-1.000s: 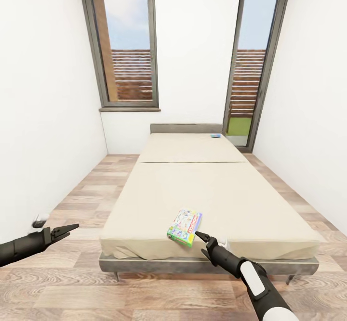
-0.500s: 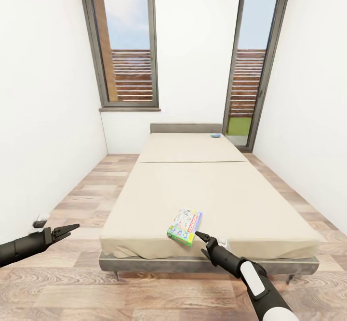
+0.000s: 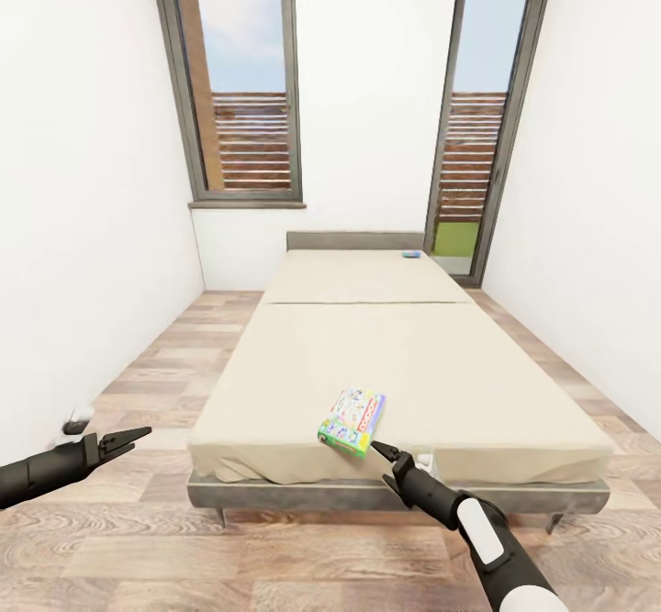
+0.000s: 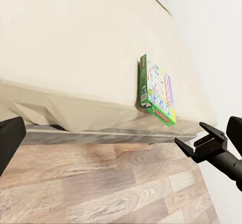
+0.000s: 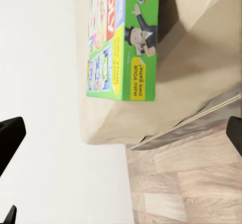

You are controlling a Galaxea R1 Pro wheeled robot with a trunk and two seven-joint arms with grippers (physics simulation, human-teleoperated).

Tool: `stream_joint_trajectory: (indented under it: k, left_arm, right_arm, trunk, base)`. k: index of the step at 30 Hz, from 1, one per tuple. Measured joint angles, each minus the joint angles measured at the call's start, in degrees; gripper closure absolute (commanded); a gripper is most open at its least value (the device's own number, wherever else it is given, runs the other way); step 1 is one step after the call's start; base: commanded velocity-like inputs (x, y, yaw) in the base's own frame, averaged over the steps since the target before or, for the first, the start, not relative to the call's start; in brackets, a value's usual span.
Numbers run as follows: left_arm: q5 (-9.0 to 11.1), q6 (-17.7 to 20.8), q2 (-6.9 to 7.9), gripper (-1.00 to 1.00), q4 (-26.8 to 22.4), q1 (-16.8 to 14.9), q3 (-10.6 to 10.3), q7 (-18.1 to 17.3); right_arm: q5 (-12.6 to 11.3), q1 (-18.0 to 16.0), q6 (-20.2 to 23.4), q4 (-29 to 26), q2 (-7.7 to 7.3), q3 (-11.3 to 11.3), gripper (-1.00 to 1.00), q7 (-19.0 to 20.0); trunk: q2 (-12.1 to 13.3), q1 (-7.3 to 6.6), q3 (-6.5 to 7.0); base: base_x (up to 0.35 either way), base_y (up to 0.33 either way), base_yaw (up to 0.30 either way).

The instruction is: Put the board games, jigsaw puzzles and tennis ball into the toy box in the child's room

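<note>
- The green game box (image 3: 352, 422) lies flat near the foot edge of the bed (image 3: 303, 355); a small blue box (image 3: 411, 254) sits far off by the headboard.
- The right claw (image 3: 382, 453) hovers just beside the green box's near corner, jaws spread, holding nothing.
- The left claw (image 3: 127, 438) hangs open and empty over the floor, well apart from the bed.
- Risk: closing on the corner alone could tip or shove the box instead of gripping it.
- Risk: a low approach may snag the sheet.
</note>
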Motion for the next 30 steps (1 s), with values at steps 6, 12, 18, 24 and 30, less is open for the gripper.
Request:
stream_joint_trajectory:
  k: [6, 12, 18, 24, 30]
  left_arm:
    - [0.0, 0.0, 0.01, -1.00, 0.0, 0.0, 0.0, 0.0]
    - [0.0, -0.1, 0.00, -1.00, 0.0, 0.0, 0.0, 0.0]
    - [0.0, -0.1, -0.02, -1.00, 0.0, 0.0, 0.0, 0.0]
    - [0.0, -0.1, -0.06, -1.00, 0.0, 0.0, 0.0, 0.0]
    - [0.0, -0.2, -0.07, -1.00, 0.0, 0.0, 0.0, 0.0]
  right_arm:
    - [0.0, 0.0, 0.0, 0.0, 0.04, 0.0, -1.00, 0.0]
    - [0.0, 0.0, 0.0, 0.0, -0.02, 0.0, -1.00, 0.0]
    - [0.0, 0.0, -0.1, 0.0, -0.04, 0.0, -1.00, 0.0]
    - [0.0, 0.0, -0.1, 0.0, 0.02, 0.0, -1.00, 0.0]
    - [0.0, 0.0, -0.1, 0.0, 0.04, 0.0, -1.00, 0.0]
  trunk:
    - [-0.8, 0.45, -0.36]
    - [-0.8, 0.45, -0.36]
    - [-0.8, 0.45, -0.36]
    - [-0.8, 0.45, -0.36]
    - [-0.8, 0.45, -0.36]
  base:
    - [0.000, 0.000, 0.000]
    - [0.000, 0.000, 0.000]
    - [0.000, 0.024, 0.000]
    - [0.000, 0.167, 0.000]
    - [0.000, 0.042, 0.000]
